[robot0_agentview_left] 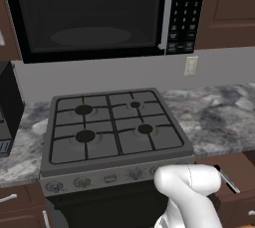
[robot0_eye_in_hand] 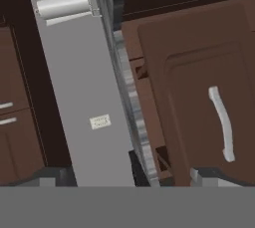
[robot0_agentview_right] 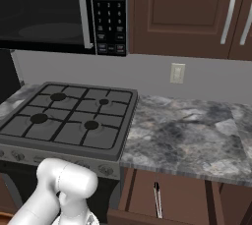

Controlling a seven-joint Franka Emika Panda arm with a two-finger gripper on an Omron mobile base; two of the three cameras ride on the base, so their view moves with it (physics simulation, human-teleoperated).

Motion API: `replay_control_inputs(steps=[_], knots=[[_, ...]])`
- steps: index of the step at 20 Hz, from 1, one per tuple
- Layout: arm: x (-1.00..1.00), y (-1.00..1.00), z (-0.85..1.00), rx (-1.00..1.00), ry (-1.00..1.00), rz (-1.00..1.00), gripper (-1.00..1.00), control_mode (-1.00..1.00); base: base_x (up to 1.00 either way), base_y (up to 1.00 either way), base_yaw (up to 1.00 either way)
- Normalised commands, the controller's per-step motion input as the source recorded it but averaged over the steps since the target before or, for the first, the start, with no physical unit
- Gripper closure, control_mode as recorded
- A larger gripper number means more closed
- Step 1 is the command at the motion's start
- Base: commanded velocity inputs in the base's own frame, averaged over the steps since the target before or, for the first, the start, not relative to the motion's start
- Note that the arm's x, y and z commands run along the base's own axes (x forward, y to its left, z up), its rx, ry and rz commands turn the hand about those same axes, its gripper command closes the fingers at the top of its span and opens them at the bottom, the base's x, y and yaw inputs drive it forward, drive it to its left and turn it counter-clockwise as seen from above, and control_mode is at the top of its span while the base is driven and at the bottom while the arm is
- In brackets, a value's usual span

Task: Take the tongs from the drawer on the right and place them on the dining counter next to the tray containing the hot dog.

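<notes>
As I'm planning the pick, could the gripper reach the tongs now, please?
Probably yes: the drawer stands open, the tongs lie uncovered inside, and the gripper is open.

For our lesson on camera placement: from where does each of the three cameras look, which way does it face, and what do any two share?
Left base view: behind the arm's left, facing the stove; white arm at lower right.
Right base view: behind its right, facing worktop and open drawer holding tongs; arm at lower left.
Hand view: on the hand, looking at the wall and a cabinet door.
Both base views share stove, microwave and tongs.
</notes>
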Motion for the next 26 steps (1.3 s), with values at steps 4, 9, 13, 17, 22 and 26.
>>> replay_control_inputs(steps=[4, 9, 13, 17, 22, 26], knots=[[-0.14, 0.0, 0.62, 0.0, -0.02, 0.0, -1.0, -1.0, 0.0, 0.0, 0.0], [-0.08, 0.02, 0.66, 0.0, 0.0, 0.0, -1.0, -1.0, 0.0, 0.0, 0.0], [0.0, 0.03, 0.67, 0.0, 0.0, 0.0, -1.0, -1.0, 0.0, 0.0, 0.0], [0.0, 0.15, 0.56, 0.0, 0.0, 0.0, -1.0, -1.0, 0.0, 0.0, 0.0], [0.0, 0.23, 0.4, -0.04, 0.0, 0.0, -1.0, -1.0, 0.0, 0.0, 0.0], [0.04, 0.3, 0.3, -0.08, 0.03, 0.0, -1.0, -1.0, 0.0, 0.0, 0.0]])
